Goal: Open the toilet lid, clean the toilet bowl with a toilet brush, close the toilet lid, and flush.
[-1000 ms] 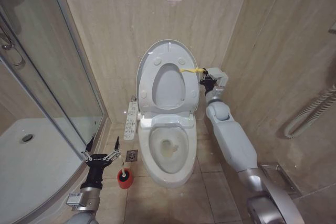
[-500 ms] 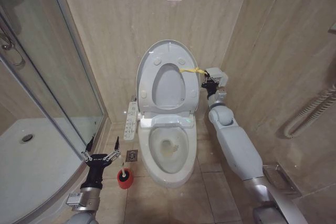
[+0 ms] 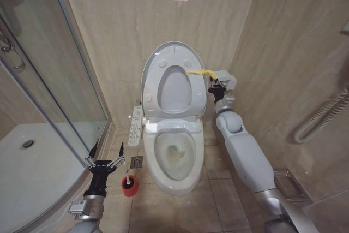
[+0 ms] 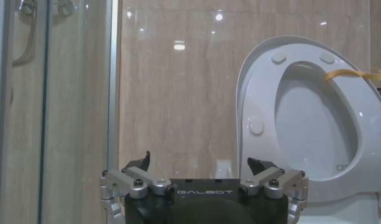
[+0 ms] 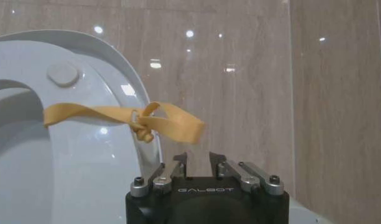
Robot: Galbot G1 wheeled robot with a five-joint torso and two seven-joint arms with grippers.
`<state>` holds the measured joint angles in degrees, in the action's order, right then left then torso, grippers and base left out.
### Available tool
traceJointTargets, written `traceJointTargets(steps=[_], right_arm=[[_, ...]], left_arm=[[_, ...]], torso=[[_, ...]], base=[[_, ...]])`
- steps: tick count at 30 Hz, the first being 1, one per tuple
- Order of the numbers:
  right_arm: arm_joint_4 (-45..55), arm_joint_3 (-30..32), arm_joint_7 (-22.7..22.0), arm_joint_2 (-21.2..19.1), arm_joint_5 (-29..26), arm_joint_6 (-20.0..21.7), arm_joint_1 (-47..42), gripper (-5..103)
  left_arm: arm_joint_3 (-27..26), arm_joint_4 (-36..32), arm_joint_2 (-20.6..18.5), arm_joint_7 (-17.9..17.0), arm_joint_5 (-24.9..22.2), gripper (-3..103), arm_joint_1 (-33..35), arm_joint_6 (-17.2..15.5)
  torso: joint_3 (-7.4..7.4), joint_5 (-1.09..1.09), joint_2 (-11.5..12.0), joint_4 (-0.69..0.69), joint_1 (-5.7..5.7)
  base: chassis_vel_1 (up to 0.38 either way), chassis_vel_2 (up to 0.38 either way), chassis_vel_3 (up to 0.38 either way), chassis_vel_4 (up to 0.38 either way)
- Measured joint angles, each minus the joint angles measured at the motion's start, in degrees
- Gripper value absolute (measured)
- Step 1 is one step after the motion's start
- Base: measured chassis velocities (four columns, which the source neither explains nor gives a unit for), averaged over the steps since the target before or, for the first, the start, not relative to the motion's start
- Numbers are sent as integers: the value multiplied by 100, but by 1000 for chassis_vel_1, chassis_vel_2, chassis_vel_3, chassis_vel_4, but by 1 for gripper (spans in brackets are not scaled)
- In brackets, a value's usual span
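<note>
Lid (image 3: 172,80) upright, strap (image 5: 125,119) just beyond my nearly closed, empty right gripper (image 5: 198,161). Left gripper (image 3: 103,154) spread wide beside brush (image 3: 129,184); shower glass (image 3: 49,80) alongside.

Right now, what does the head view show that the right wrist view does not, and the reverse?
Head view alone: the toilet bowl, the toilet brush on the floor beside it, and the open left tool near that brush. Right wrist view alone: the strap's knot up close, just above the right tool. Both: the raised toilet lid and its yellow strap.
</note>
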<state>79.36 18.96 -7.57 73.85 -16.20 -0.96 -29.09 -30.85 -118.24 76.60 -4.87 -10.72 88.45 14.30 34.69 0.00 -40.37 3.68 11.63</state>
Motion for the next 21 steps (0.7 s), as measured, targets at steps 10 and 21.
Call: traceJointTargets(steps=[10, 21], right_arm=[[-40, 85, -9, -41, 0, -5, -30, 46], [-86, 280, 13, -233, -8, -45, -85, 98]], left_arm=[[0, 0, 0, 0, 0, 100, 0, 0], [0, 0, 0, 0, 0, 100, 0, 0]], torso=[[0, 0, 0, -3, 0], [0, 0, 0, -1, 0]], base=[[0, 0, 0, 0], [0, 0, 0, 0]])
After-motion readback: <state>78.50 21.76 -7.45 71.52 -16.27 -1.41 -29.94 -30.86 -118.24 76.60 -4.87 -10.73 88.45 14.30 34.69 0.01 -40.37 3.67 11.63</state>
